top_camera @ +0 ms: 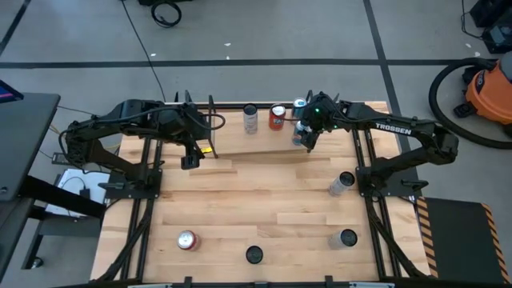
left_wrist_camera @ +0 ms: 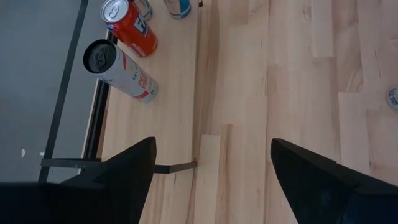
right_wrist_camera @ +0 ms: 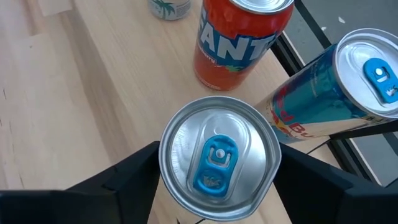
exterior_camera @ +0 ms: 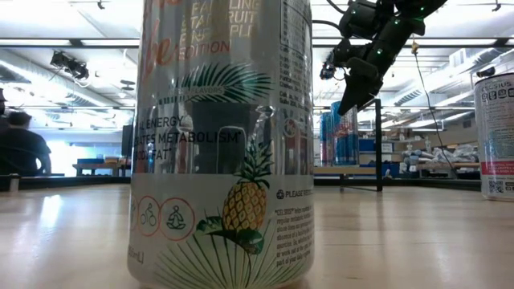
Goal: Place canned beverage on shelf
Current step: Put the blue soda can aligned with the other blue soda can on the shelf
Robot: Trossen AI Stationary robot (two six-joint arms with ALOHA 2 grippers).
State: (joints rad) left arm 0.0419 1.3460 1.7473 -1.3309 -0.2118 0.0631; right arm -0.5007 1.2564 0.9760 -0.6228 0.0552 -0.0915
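Note:
The shelf (top_camera: 212, 112), black rods around a light wood board, stands along the table's far edge. On it stand a white can (top_camera: 250, 118), an orange Fanta can (top_camera: 277, 117) and a blue Red Bull can (top_camera: 299, 105). My right gripper (top_camera: 304, 138) is at the shelf's right part, shut on another blue can (right_wrist_camera: 217, 158) with a silver top and blue tab, just near of the Red Bull can (right_wrist_camera: 348, 93). My left gripper (top_camera: 190, 158) hangs open and empty over the shelf's left part; its wrist view shows the shelf board (left_wrist_camera: 168, 124). My right gripper pinches the blue can between its two fingers (right_wrist_camera: 127, 180), one on each side of the can's wall just below the top rim (right_wrist_camera: 171, 186). The fingers come from above, pointing down. The can stands upright; in the low view its base (exterior_camera: 345, 160) is level with its neighbour's on the board.
Loose cans stand on the table: a red one (top_camera: 187, 240) near left, a pineapple-print one (exterior_camera: 221, 144) at the near edge, one (top_camera: 346, 238) near right. Another can (top_camera: 341, 183) stands upright by the right arm's base.

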